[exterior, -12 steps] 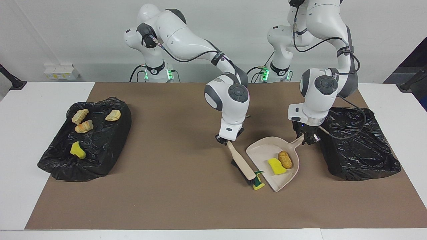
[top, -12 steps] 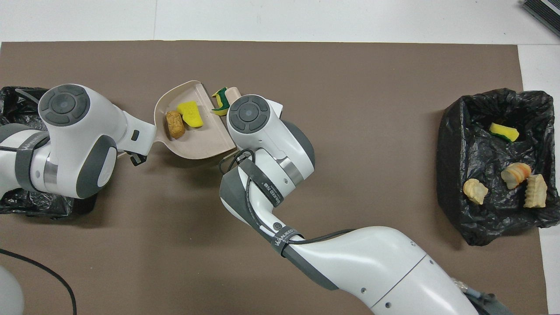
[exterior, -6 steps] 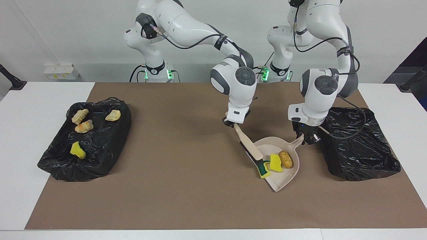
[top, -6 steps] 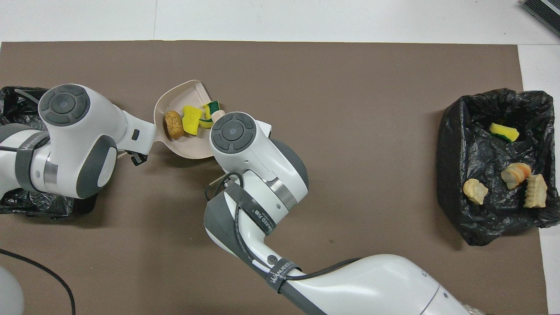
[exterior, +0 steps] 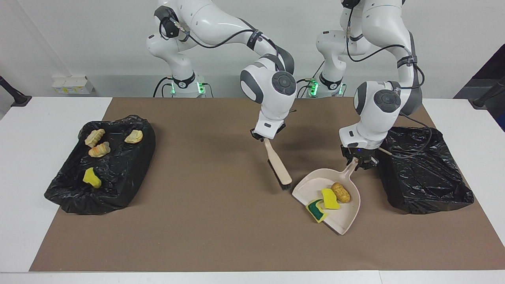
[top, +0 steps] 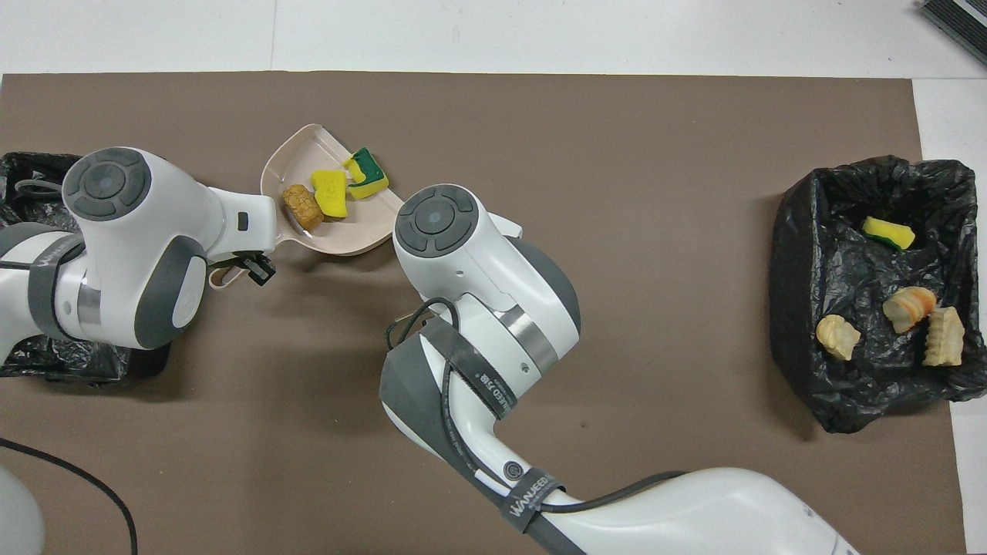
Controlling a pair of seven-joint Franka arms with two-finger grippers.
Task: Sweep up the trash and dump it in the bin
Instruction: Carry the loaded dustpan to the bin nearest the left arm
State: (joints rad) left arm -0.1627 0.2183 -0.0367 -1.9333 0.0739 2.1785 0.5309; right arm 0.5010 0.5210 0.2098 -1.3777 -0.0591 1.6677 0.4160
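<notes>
Three pieces of trash lie in the beige dustpan: a green-backed sponge at its lip, a yellow sponge and a brown chunk. My left gripper is shut on the pan's handle, beside the empty black-lined bin at the left arm's end. My right gripper is shut on the beige brush, which hangs tilted over the mat beside the pan. From overhead, the right wrist hides the brush.
A second black-lined bin at the right arm's end holds a yellow sponge and three bread-like chunks. The brown mat covers the table between the two bins.
The brush pushed the green-backed sponge into the dustpan, then the right gripper lifted it away toward the robots. The left gripper turned and shifted the pan.
</notes>
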